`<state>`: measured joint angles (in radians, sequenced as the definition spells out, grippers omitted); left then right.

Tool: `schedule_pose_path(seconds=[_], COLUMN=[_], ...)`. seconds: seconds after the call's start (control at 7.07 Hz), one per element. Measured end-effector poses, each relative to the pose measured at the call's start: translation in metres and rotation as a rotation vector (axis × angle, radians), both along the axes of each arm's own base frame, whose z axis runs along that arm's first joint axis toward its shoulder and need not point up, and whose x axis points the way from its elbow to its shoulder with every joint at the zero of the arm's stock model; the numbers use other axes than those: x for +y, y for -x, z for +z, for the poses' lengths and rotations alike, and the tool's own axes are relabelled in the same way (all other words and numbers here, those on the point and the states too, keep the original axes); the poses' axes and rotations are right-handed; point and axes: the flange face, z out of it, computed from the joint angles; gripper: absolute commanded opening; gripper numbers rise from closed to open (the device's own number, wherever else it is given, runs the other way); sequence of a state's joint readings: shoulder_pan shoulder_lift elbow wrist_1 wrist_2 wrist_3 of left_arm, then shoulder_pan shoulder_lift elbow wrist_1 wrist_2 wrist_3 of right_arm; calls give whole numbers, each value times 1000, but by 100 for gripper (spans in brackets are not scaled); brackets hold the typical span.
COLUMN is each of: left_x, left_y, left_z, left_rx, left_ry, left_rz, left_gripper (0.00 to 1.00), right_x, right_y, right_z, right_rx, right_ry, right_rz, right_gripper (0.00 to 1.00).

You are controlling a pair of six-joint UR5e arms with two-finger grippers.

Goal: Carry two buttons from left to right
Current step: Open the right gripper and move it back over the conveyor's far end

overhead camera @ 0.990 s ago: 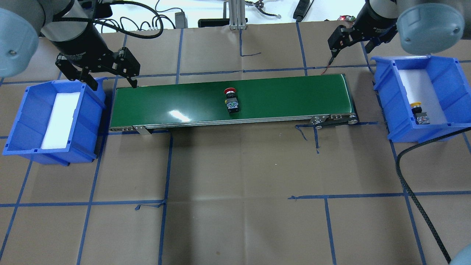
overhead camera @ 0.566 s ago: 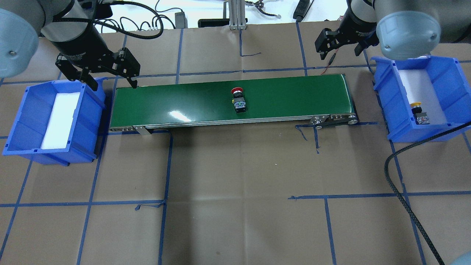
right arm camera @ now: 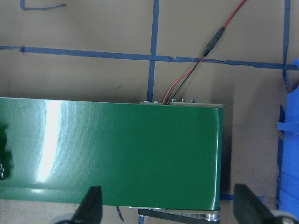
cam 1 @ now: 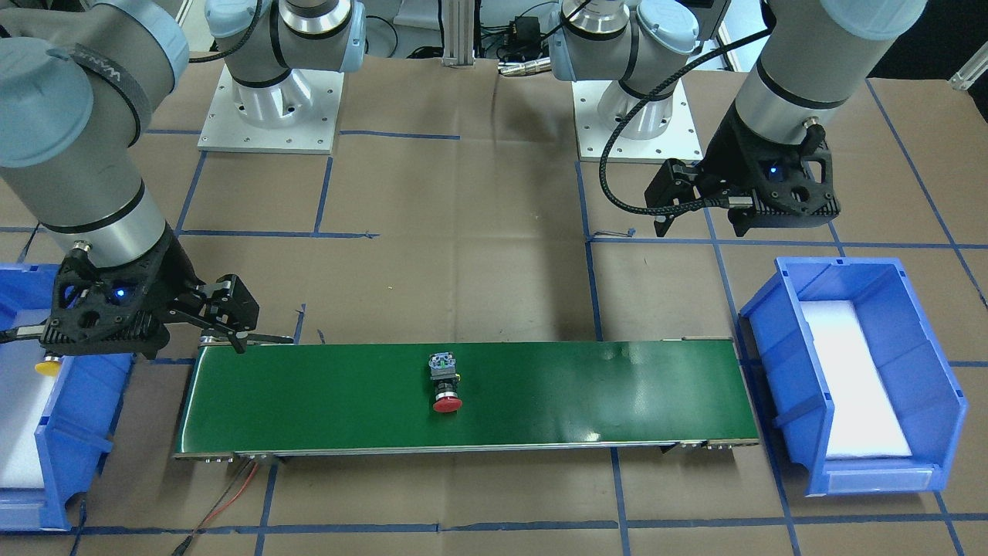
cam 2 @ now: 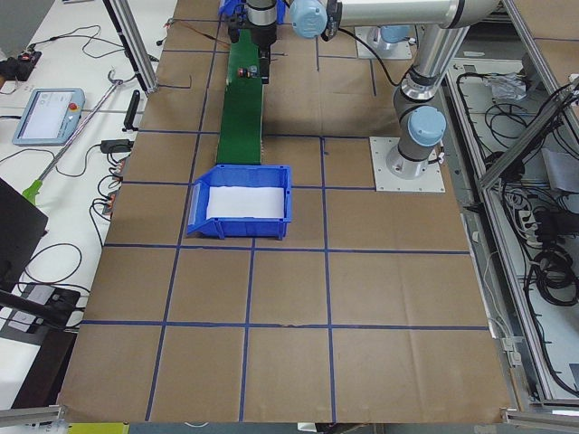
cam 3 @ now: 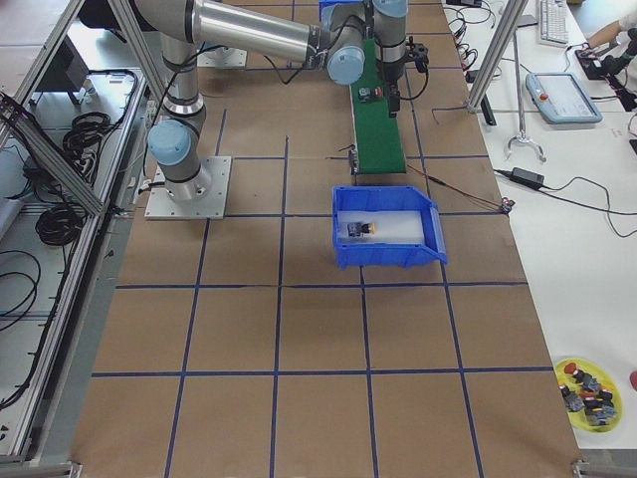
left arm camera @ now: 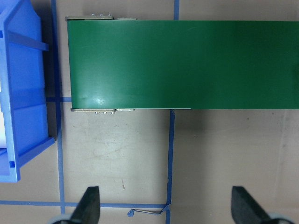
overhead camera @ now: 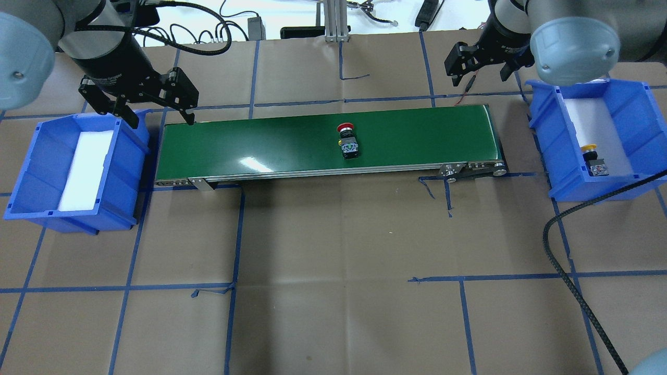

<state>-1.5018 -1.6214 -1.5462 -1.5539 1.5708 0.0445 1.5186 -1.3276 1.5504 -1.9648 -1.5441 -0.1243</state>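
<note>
The red button (overhead camera: 348,140) lies on its side on the green conveyor belt (overhead camera: 260,140), a little right of the middle; it also shows in the front view (cam 1: 445,382). The yellow button (overhead camera: 593,159) lies in the right blue bin (overhead camera: 633,120). My left gripper (overhead camera: 161,121) is open and empty over the belt's far left corner, next to the left blue bin (overhead camera: 31,172), which holds only white foam. My right gripper (overhead camera: 479,79) is open and empty behind the belt's right end. The right wrist view shows the belt's end between its fingers (right arm camera: 91,205).
A black cable (overhead camera: 573,281) loops across the table's front right. A red-and-black wire (right arm camera: 196,70) runs from the belt's far right end. A yellow dish with spare buttons (cam 3: 589,383) sits on the side table.
The red button has travelled to the right along the belt. My right gripper has barely moved and is still behind the belt's right end. The left arm has not moved.
</note>
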Motion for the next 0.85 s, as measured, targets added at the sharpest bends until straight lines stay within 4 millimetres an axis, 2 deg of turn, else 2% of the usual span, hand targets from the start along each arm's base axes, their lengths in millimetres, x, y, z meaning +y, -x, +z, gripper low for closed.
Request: schedule_pose_path(seconds=[0.85], left_x=[0], left_y=[0], left_z=[0], left_rx=[0], left_ry=[1], left_rz=[-1], left_gripper=[99], right_x=[-2], right_y=[-1], right_z=[-9], right_rx=[-2], right_ry=[-17], right_rz=[4], right_gripper=[100])
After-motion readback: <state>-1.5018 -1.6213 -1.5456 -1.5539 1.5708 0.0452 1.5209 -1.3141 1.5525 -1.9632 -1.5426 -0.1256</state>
